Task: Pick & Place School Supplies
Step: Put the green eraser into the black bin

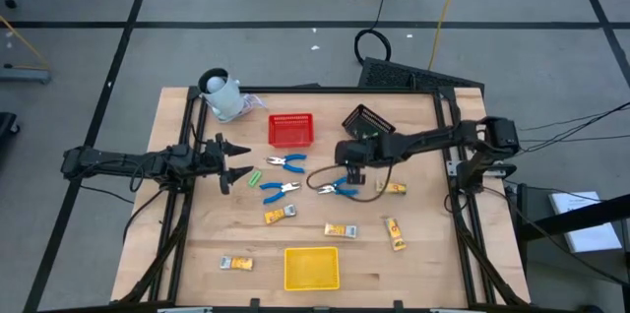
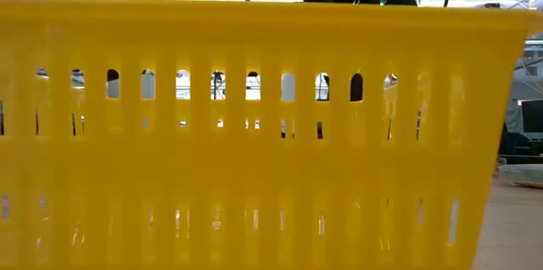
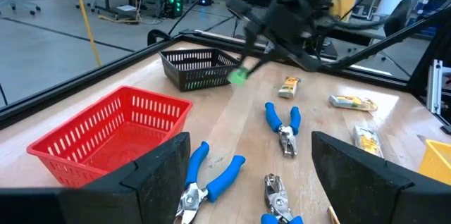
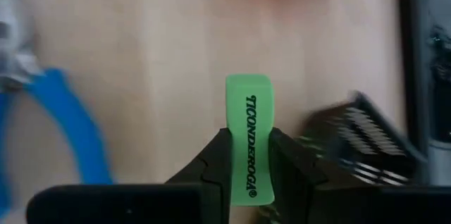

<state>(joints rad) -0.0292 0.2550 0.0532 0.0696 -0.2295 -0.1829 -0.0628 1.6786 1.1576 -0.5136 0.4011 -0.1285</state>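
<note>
My right gripper [image 1: 351, 172] hovers over the table's middle, just short of the black mesh basket [image 1: 365, 121], shut on a bright green block [image 4: 247, 122] printed TICONDEROGA. My left gripper [image 1: 232, 161] waits open at the table's left, fingers wide apart [image 3: 246, 182]. One more green block lies flat in front of it. Three blue-handled pliers [image 1: 285, 162] [image 1: 281, 191] [image 1: 336, 189] lie flat mid-table. Several yellow-orange packets [image 1: 279, 216] [image 1: 341, 229] [image 1: 396, 233] [image 1: 392, 187] [image 1: 236, 263] are scattered toward the near edge. My right gripper pinches the green block between its two fingers [image 4: 218, 153] by the long sides of its rear half [image 4: 248, 171], coming from above and pointing down. The block's free end [image 4: 247, 86] sticks out past the fingertips. It is lifted clear of the table [image 3: 239, 76].
A red mesh basket [image 1: 290, 130] stands at the far middle, left of the black one. The yellow tray [image 1: 311, 267] sits at the near edge, and its wall [image 2: 254, 134] fills the low view. A white object [image 1: 224, 96] stands at the far left corner.
</note>
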